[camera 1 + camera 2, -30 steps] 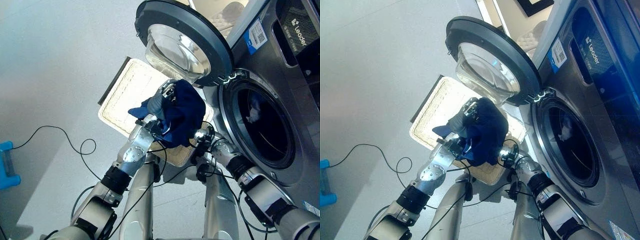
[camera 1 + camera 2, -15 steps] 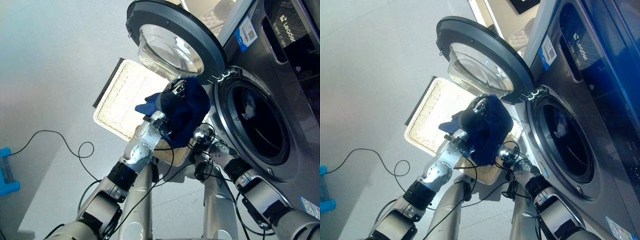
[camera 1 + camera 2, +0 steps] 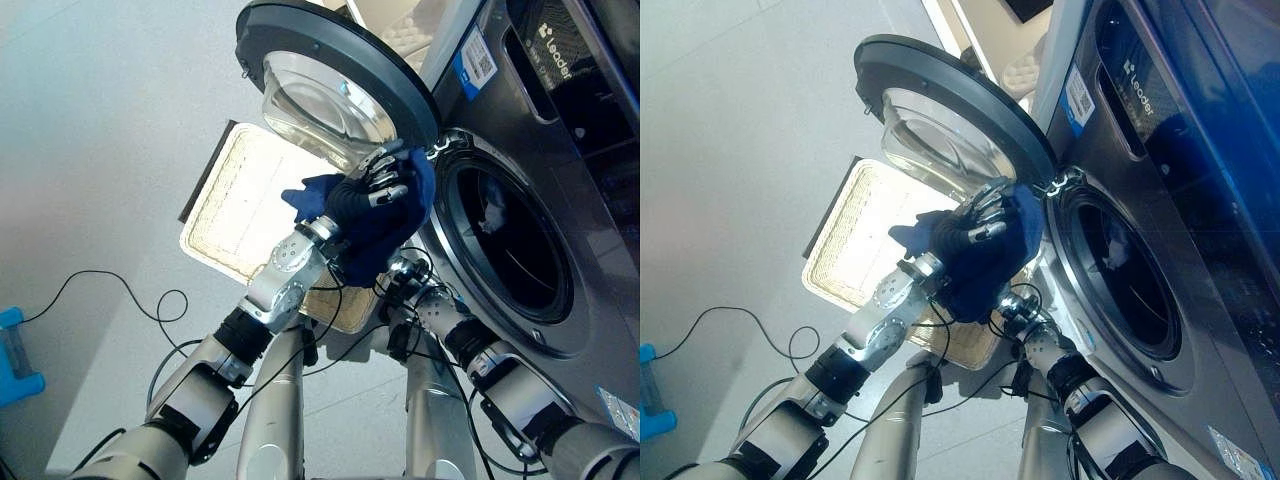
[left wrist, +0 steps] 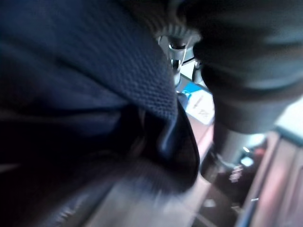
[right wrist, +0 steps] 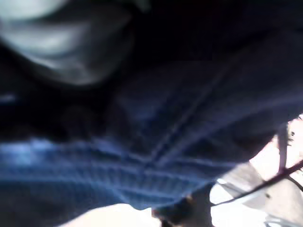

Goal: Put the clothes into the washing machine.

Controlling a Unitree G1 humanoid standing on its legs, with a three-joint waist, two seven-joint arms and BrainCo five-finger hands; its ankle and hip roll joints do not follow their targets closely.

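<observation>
Navy garment (image 3: 385,228), bunched with no clear long axis, clutched in right hand's curled fingers beside drum opening (image 3: 510,255).

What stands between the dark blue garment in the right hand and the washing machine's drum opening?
Nothing visible. The dark blue garment, held up by the right hand, sits at the rim of the round drum opening; the grey glass-centred door is swung open above and aside.

Home laundry corner: front-loading washing machine (image 3: 560,200), wicker basket (image 3: 240,210).
</observation>
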